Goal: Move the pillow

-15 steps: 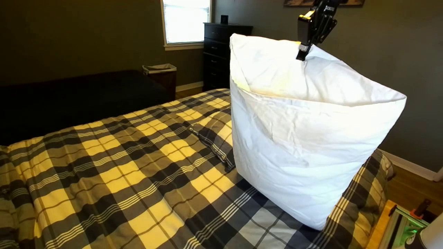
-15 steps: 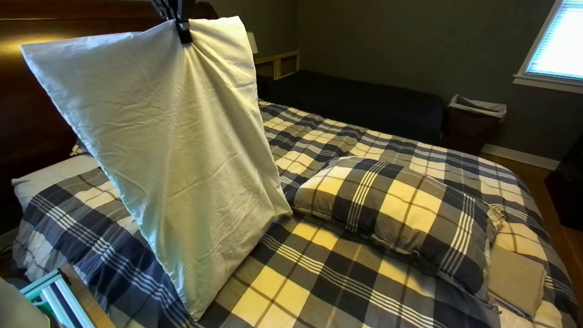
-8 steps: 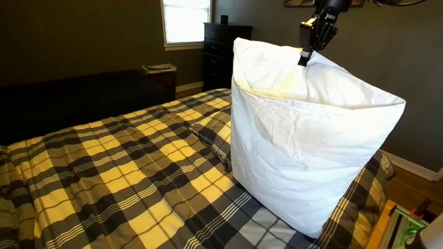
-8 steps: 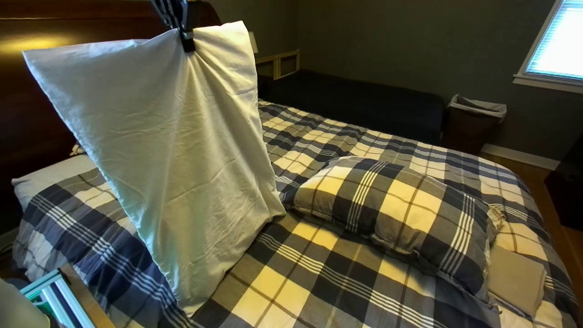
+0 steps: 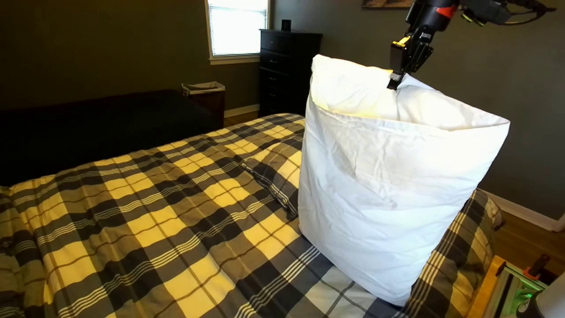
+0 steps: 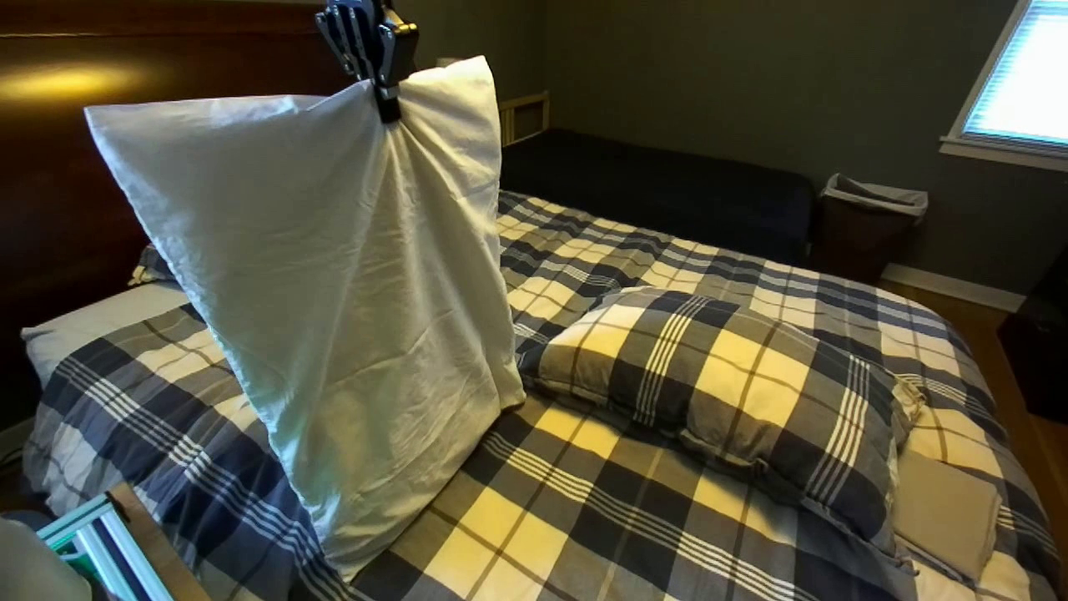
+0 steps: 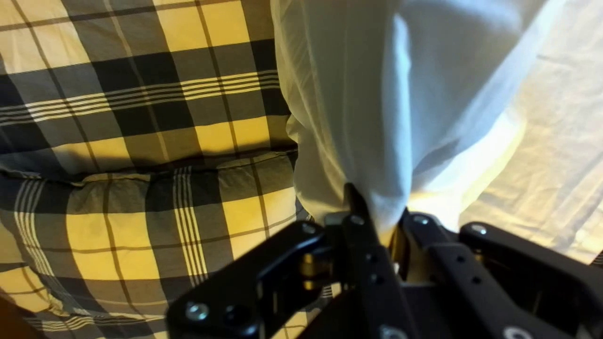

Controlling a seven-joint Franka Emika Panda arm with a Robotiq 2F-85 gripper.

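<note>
The large white pillow [image 5: 384,190] hangs upright over the plaid bed [image 5: 167,225]; it also shows in an exterior view [image 6: 359,275]. My gripper [image 5: 393,83] is shut on its top edge, away from the corners, and the cloth gathers in folds at the fingertips [image 6: 388,107]. The pillow's lower edge seems to touch the bedding; its underside is hidden. In the wrist view, the white cloth [image 7: 348,94] is pinched between the gripper's fingers [image 7: 379,202].
A plaid pillow [image 6: 726,376] lies beside the white pillow, with a folded beige cloth [image 6: 947,517] at its far end. A dark wooden headboard [image 6: 50,192] stands behind. A wood and metal frame [image 5: 483,287] is at the bed's edge. A dresser [image 5: 287,70] stands farther off.
My gripper has come down with the white pillow's top edge, moving rightward in both exterior views. The lower edge has come down to the bedding. The plaid pillow has not moved.
</note>
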